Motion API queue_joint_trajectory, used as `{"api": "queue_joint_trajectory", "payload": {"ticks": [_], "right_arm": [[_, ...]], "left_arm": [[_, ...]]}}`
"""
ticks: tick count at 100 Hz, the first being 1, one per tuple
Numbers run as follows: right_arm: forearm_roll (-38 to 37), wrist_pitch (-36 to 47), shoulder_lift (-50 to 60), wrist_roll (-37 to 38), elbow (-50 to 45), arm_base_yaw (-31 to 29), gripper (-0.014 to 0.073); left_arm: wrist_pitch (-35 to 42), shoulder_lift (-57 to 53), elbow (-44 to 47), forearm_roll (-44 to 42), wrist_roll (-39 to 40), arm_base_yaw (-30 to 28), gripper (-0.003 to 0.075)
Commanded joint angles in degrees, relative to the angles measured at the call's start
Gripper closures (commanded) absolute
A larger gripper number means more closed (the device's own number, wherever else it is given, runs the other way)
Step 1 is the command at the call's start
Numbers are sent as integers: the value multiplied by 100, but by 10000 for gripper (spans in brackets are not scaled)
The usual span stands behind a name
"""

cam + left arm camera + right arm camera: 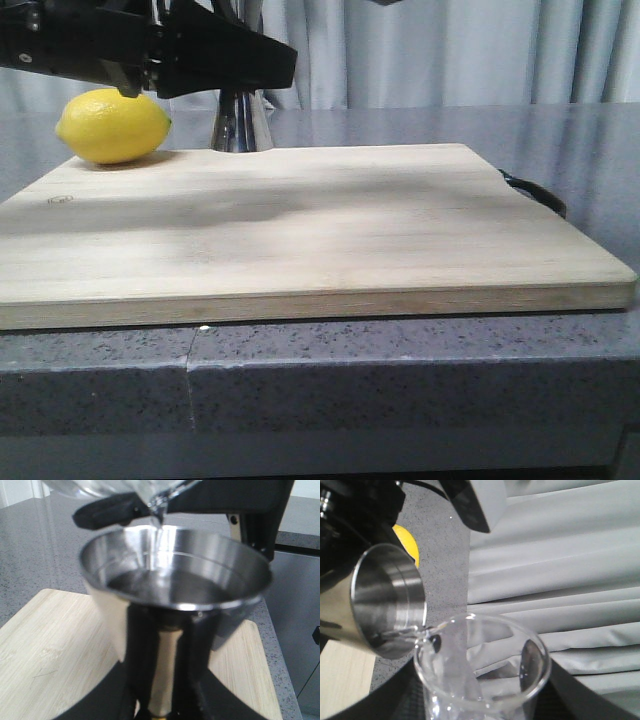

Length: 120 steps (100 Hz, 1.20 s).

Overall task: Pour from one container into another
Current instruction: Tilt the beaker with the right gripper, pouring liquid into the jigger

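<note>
Beaker (482,672): I am tilting it over the jigger (175,587), upper centre of the left wrist frame; water is streaming in.
Right jaws: grasping beaker.
Left jaws: clenching jigger's waist.

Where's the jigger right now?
In the front view the jigger stands at the cutting board's far edge, just right of the lemon; the left gripper holds its waist under the beaker.

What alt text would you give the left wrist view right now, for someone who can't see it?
A thin stream of clear liquid runs from the lip of a tilted glass beaker into the open top cup of a steel jigger, which the left gripper holds by its waist above a wooden cutting board; liquid already pools inside.
</note>
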<state>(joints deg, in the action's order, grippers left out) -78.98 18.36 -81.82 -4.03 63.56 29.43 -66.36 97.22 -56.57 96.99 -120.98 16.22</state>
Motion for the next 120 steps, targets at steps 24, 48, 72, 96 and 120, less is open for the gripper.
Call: {"api": "queue_joint_trajectory", "payload": {"ticks": [24,48,72,96,120], "right_arm": [[46,68,239,-34,221,-2,360],[46,68,239,-34,221,-2,360],[-50,68,239,-34,221,-2,360],[-50,68,239,-34,221,-2,360],[-50,68,239,-34,221,-2,360]], "left_arm": [[-689,-268,-173,379,45,50,739],[-689,-268,-173,379,45,50,739],[-689,-268,-173,379,45,50,739],[-689,-268,-173,379,45,50,739],[-689,-268,-173,379,45,50,739]]}}
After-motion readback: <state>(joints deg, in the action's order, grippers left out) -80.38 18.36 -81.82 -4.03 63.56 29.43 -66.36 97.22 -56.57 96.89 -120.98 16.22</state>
